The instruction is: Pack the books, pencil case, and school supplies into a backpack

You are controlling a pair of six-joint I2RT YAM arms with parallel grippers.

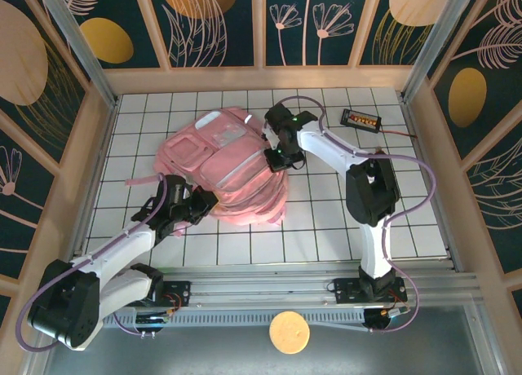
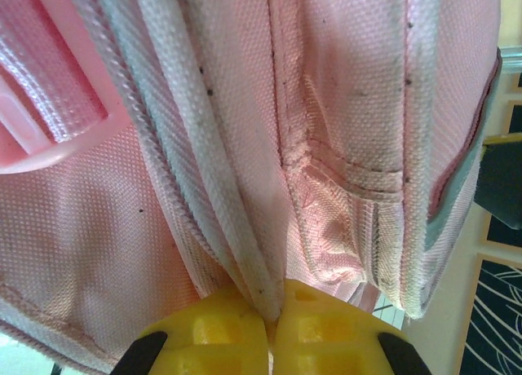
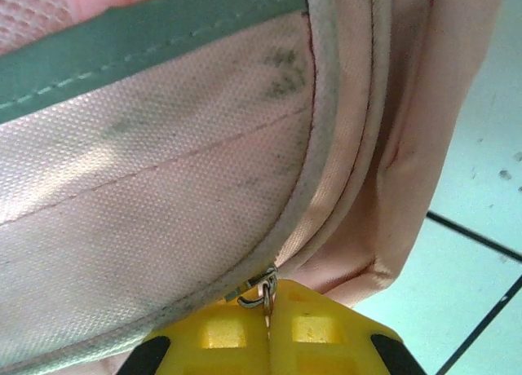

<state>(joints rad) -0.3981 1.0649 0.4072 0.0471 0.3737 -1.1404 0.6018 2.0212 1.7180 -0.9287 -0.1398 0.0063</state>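
Observation:
The pink backpack (image 1: 232,167) lies flat in the middle of the tiled table. My left gripper (image 1: 204,202) is at its near-left edge. In the left wrist view its yellow fingers (image 2: 326,334) are shut on a pale piped seam (image 2: 245,253) of the backpack (image 2: 367,81). My right gripper (image 1: 277,158) is at the bag's right side. In the right wrist view it (image 3: 267,306) is shut on the small metal zipper pull (image 3: 263,290) at the edge of the backpack (image 3: 147,204). The books, pencil case and school supplies are out of view.
A black gadget with orange digits and a red wire (image 1: 360,119) lies at the back right of the table (image 1: 408,220). A flat orange-brown piece (image 1: 289,332) rests on the metal ledge in front of the arm bases. Wooden walls enclose the table.

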